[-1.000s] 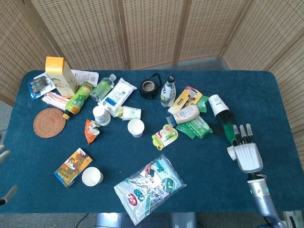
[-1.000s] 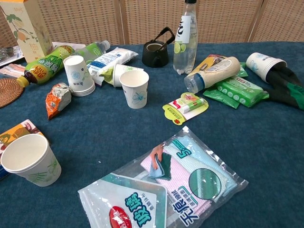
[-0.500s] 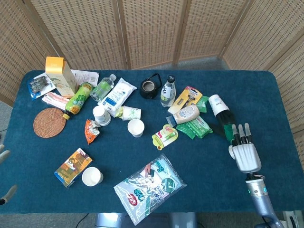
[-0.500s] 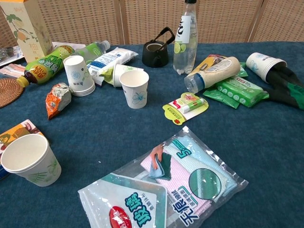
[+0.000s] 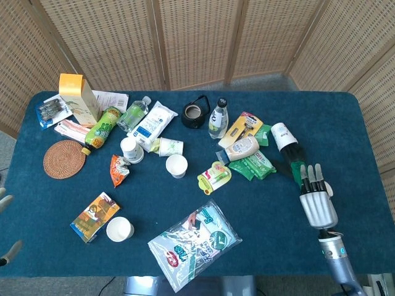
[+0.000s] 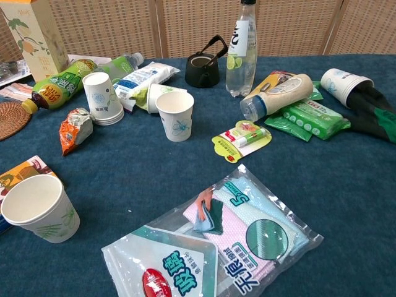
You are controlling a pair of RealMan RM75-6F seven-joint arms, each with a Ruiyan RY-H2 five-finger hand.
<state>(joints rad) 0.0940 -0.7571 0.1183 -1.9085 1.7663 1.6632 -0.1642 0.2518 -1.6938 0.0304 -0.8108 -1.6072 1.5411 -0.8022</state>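
- Only the head view shows the right hand (image 5: 318,203): flat, fingers straight, holding nothing, fingertips in the air just beside the dark green cloth (image 5: 295,165) at 11 o'clock.
- The chest view shows that cloth spilling from a tipped paper cup (image 6: 344,83).
- The left hand (image 5: 5,229) is only partly visible; its fingers are spread open.

A dark blue table (image 5: 185,259) stands before folding wicker screens (image 5: 197,37)

The right hand (image 5: 318,200) is at the table's (image 5: 358,123) right side, fingertips just beside the cloth (image 5: 296,165) spilling from a tipped cup (image 5: 281,135); wipes (image 5: 254,165) lie left of the cloth; a sachet (image 5: 214,176) further left.
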